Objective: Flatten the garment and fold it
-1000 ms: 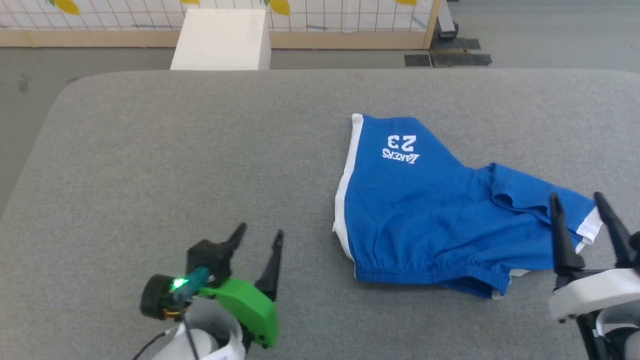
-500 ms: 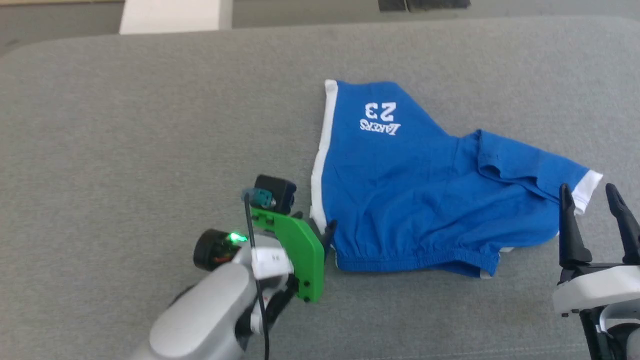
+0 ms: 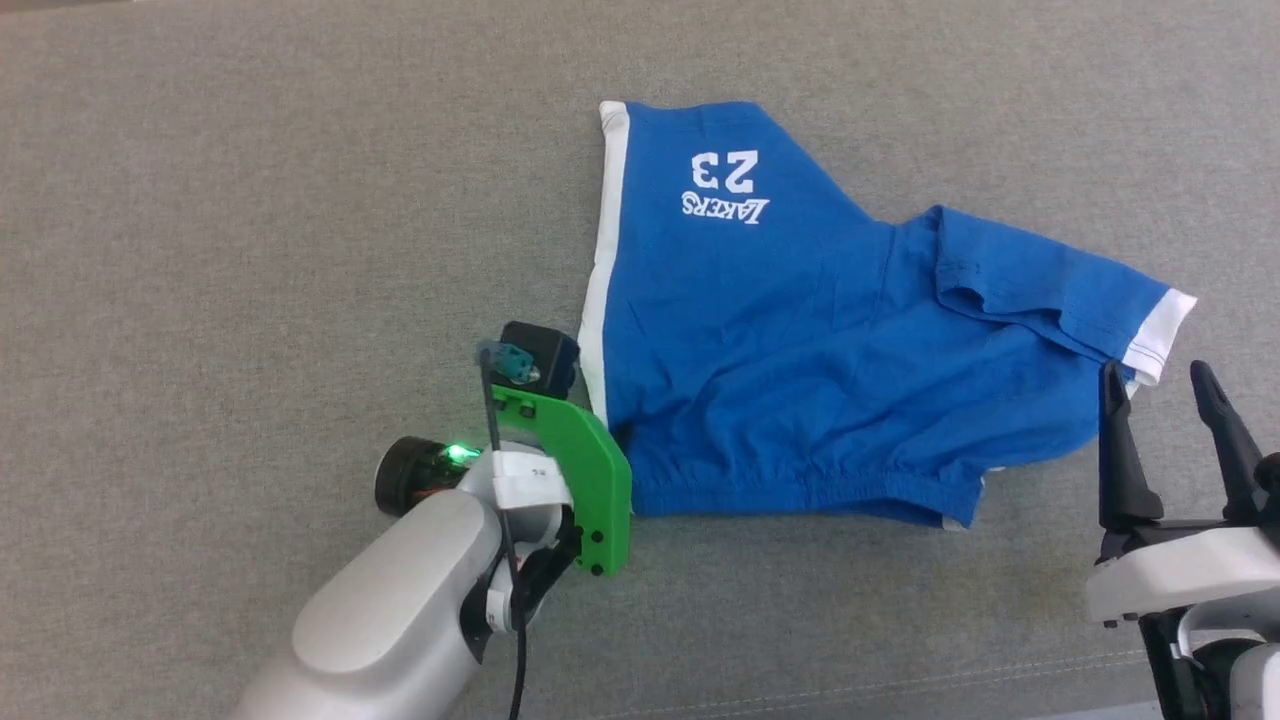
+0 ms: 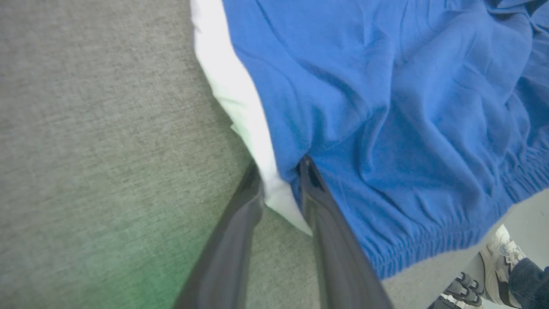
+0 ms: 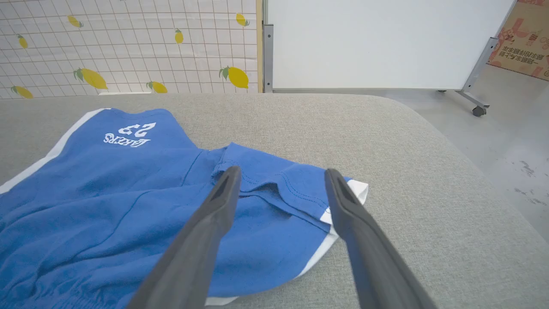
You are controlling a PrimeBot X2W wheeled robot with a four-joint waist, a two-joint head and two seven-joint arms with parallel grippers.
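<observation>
The garment (image 3: 800, 330) is a pair of royal-blue shorts with white side stripes and a white "LAKERS 23" print. It lies rumpled on the grey table, waistband toward me, with its right leg creased over. My left gripper (image 3: 612, 440) is at its near-left corner. In the left wrist view this gripper (image 4: 281, 171) is shut on the white stripe at the waistband end of the garment (image 4: 386, 107). My right gripper (image 3: 1155, 385) stands open just off the right leg's white hem. In the right wrist view its fingers (image 5: 283, 172) hover over that hem of the garment (image 5: 107, 193), holding nothing.
The grey padded table (image 3: 250, 250) stretches wide to the left. Its rounded right edge (image 5: 472, 171) drops to the floor, where a wheeled whiteboard (image 5: 377, 43) and a lemon-print screen (image 5: 128, 43) stand behind. A person's shoes (image 4: 502, 266) show beyond the near edge.
The head camera has tilted down and closer. My left arm moved right to the garment's near-left corner and its fingers closed on the white stripe. The right gripper stayed open.
</observation>
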